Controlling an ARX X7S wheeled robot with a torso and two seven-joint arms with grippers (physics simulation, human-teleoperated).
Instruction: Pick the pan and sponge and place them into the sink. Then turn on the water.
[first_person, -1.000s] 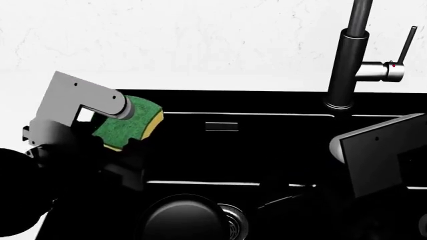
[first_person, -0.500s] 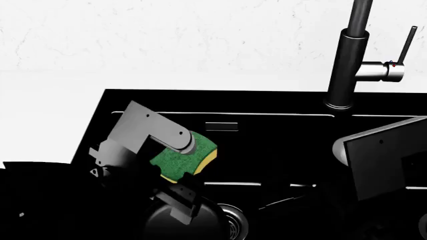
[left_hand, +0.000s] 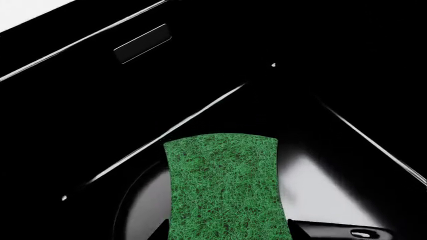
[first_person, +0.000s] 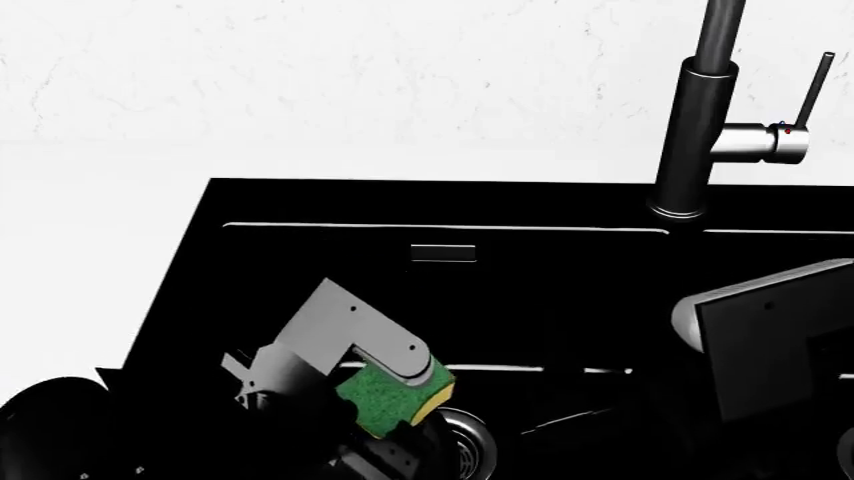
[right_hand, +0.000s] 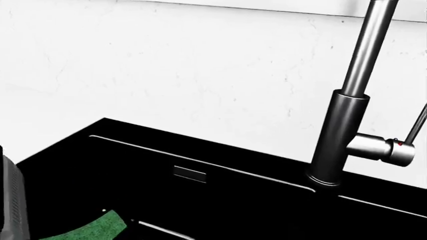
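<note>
The sink (first_person: 561, 300) is set into the white bench (first_person: 267, 90), faucet (first_person: 694, 130) at its rim. The pan (left_hand: 133, 200) appears to lie beneath the sponge (first_person: 390, 395), which is pinched in the left hand (first_person: 387, 410) low in the basin. Release is judged next. Whether the right hand is spread cannot be told.

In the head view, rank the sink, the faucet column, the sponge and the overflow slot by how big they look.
1. Sink, largest by far.
2. Faucet column.
3. Sponge, partly hidden by the left pincer.
4. Overflow slot, smallest, though it lies farther from the camera than the sponge.
</note>
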